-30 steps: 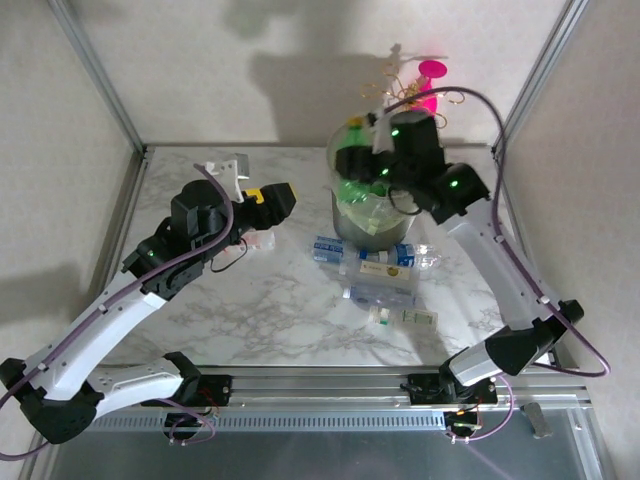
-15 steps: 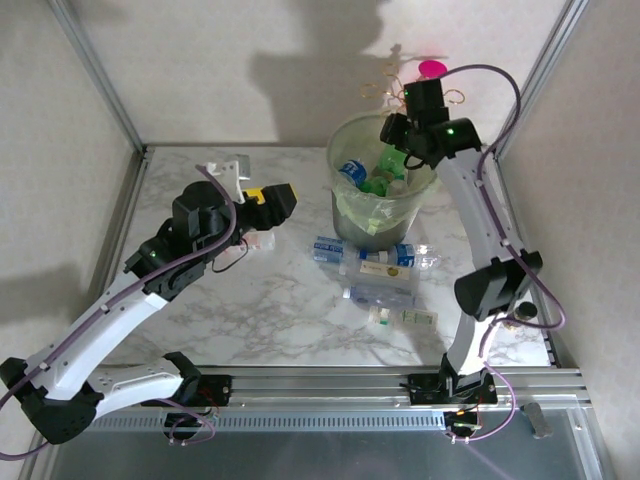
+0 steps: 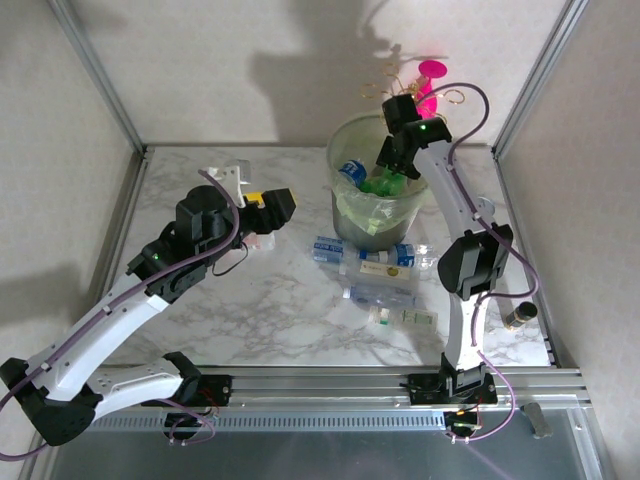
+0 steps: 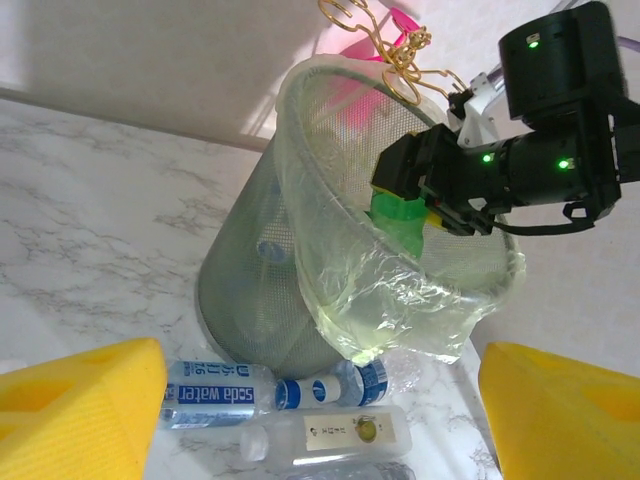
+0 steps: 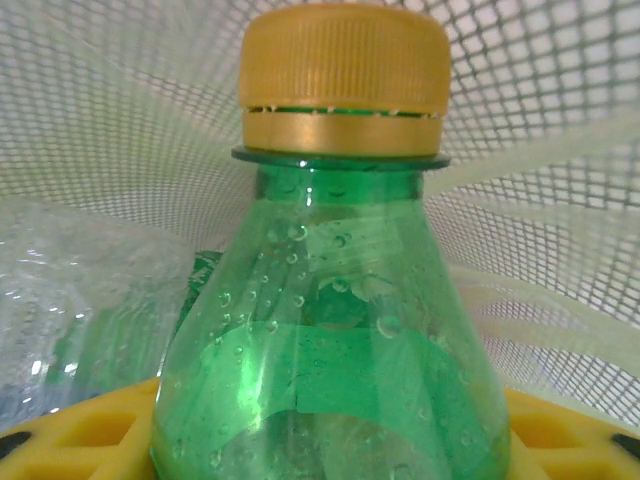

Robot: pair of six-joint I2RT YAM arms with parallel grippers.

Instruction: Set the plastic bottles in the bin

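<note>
My right gripper [image 3: 391, 157] reaches down into the bin [image 3: 347, 222], shut on a green plastic bottle [image 5: 330, 330] with a gold cap. The yellow pads [image 5: 90, 430] press on both of its sides. From the left wrist, that bottle [image 4: 402, 218] pokes down inside the bag-lined bin [image 4: 250, 270]. More bottles lie in the bin, one blue-labelled [image 3: 351, 171]. On the table in front lie a soda water bottle [image 4: 210, 393], a blue-and-white one [image 4: 320, 390] and a clear white-labelled one [image 4: 345, 432]. My left gripper [image 3: 266, 212] is open, left of the bin.
A pink-and-gold ornament [image 3: 430, 78] stands behind the bin. A small gold-topped can [image 3: 517, 317] sits near the right edge. A small clear bottle [image 3: 405, 318] lies nearest the arms' bases, and a little clear object [image 3: 262, 242] lies under the left gripper. Metal frame posts border the table.
The right arm has come down from higher over the bin, and its gripper now sits in the bin with the green bottle. The left arm has barely moved.
</note>
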